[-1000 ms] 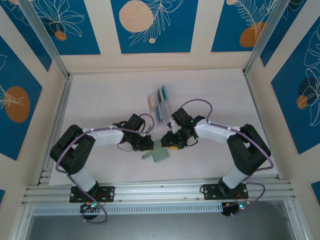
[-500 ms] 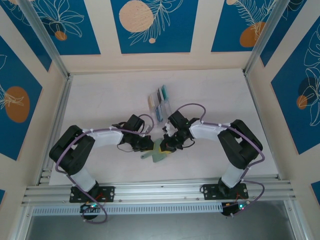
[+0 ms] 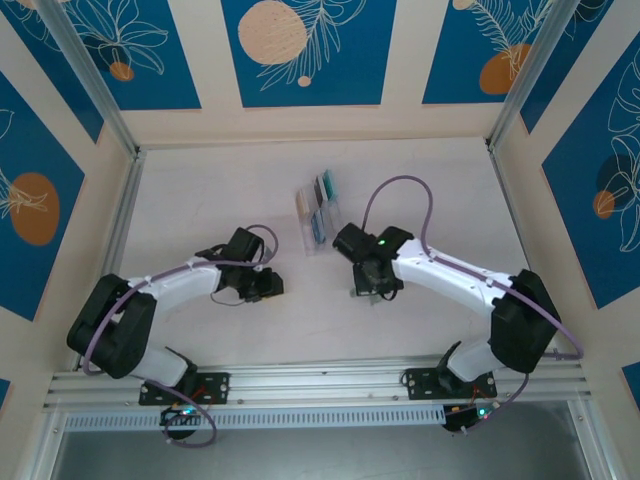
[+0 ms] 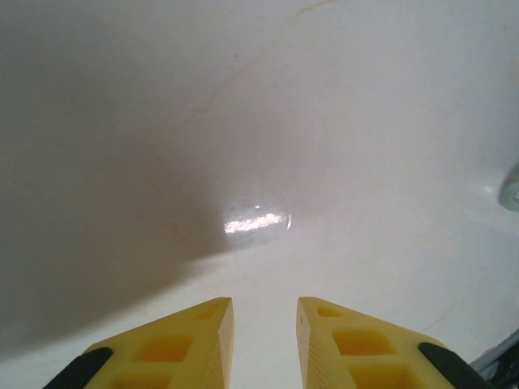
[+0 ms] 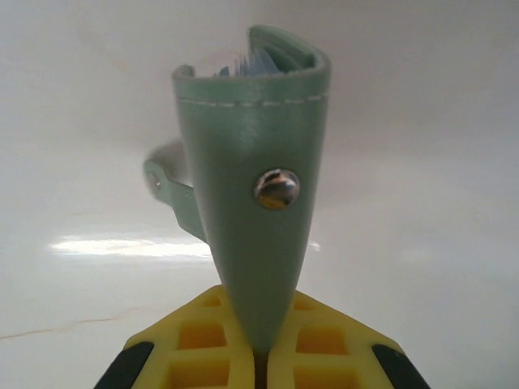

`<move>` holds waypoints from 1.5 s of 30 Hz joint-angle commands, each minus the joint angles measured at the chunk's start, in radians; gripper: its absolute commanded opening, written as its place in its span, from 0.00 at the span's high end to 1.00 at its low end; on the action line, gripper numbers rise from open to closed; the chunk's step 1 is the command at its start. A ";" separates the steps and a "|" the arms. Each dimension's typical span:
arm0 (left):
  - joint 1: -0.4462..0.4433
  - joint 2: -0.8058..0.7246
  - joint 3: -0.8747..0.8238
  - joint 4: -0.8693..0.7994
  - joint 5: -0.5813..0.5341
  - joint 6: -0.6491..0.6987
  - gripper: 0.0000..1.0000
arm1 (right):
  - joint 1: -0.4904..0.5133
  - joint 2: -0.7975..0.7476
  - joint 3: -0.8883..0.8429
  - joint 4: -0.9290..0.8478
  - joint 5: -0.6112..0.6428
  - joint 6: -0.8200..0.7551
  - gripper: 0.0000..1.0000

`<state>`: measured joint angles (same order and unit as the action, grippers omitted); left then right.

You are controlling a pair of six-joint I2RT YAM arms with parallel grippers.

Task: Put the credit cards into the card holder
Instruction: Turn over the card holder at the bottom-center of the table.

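Right jaws clamped on card holder [image 5: 255,162] — left jaws slightly apart above table [image 4: 243,121].

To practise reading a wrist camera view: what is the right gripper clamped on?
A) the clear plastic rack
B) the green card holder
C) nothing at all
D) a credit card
B: in the right wrist view, the right gripper is shut on the narrow lower end of the sage-green card holder, which stands up from between its jaws.

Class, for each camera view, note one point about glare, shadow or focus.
Left wrist: a glare patch on the table, with shadow to its left. Right wrist: the card holder is sharp, its snap stud glinting. Top external: even light, soft shadows.
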<state>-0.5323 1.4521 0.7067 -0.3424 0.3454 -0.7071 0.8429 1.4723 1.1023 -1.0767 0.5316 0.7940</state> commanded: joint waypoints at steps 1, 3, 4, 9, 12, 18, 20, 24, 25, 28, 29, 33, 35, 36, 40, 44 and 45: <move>0.006 -0.023 -0.031 -0.051 -0.022 -0.025 0.74 | 0.080 0.081 0.080 -0.310 0.308 0.191 1.00; 0.006 -0.037 -0.044 -0.048 -0.025 -0.033 0.74 | 0.127 0.144 0.133 -0.408 0.370 0.276 1.00; 0.006 -0.042 -0.048 -0.049 -0.026 -0.034 0.74 | 0.145 0.173 0.157 -0.459 0.395 0.318 1.00; 0.014 -0.081 -0.069 -0.057 -0.026 -0.037 0.74 | 0.192 0.283 0.248 -0.630 0.469 0.460 1.00; 0.022 -0.096 -0.081 -0.061 -0.021 -0.035 0.74 | 0.200 0.308 0.258 -0.591 0.453 0.424 1.00; 0.047 -0.131 -0.097 -0.074 -0.016 -0.028 0.73 | 0.224 0.404 0.255 -0.403 0.349 0.297 0.91; 0.059 -0.143 -0.097 -0.081 -0.015 -0.026 0.74 | 0.236 0.439 0.261 -0.327 0.297 0.250 0.86; 0.080 -0.155 -0.096 -0.097 -0.007 -0.023 0.73 | 0.257 0.503 0.313 -0.222 0.205 0.174 0.73; 0.083 -0.157 -0.095 -0.099 -0.004 -0.023 0.73 | 0.261 0.509 0.325 -0.196 0.179 0.152 0.69; 0.097 -0.168 -0.097 -0.105 0.008 -0.026 0.70 | 0.262 0.492 0.342 -0.072 0.072 0.051 0.50; 0.101 -0.172 -0.098 -0.103 0.015 -0.028 0.69 | 0.261 0.473 0.340 -0.030 0.031 0.021 0.46; 0.112 -0.190 -0.104 -0.099 0.036 -0.022 0.66 | 0.227 0.375 0.306 0.095 -0.136 -0.084 0.36; 0.112 -0.193 -0.098 -0.097 0.058 0.002 0.65 | 0.193 0.304 0.265 0.136 -0.209 -0.117 0.36; 0.111 -0.190 -0.094 -0.091 0.079 0.019 0.64 | 0.171 0.263 0.243 0.144 -0.235 -0.128 0.38; 0.067 -0.168 -0.062 -0.075 0.142 0.082 0.59 | 0.046 0.131 0.145 0.132 -0.291 -0.154 0.52; -0.044 -0.103 0.014 -0.066 0.139 0.120 0.52 | -0.096 0.018 0.009 0.156 -0.367 -0.191 0.56; -0.073 -0.076 0.039 -0.061 0.139 0.125 0.51 | -0.130 -0.003 -0.018 0.164 -0.392 -0.205 0.56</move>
<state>-0.5453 1.3334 0.6796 -0.4088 0.4473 -0.6365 0.7685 1.5089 1.1542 -0.9176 0.2558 0.6449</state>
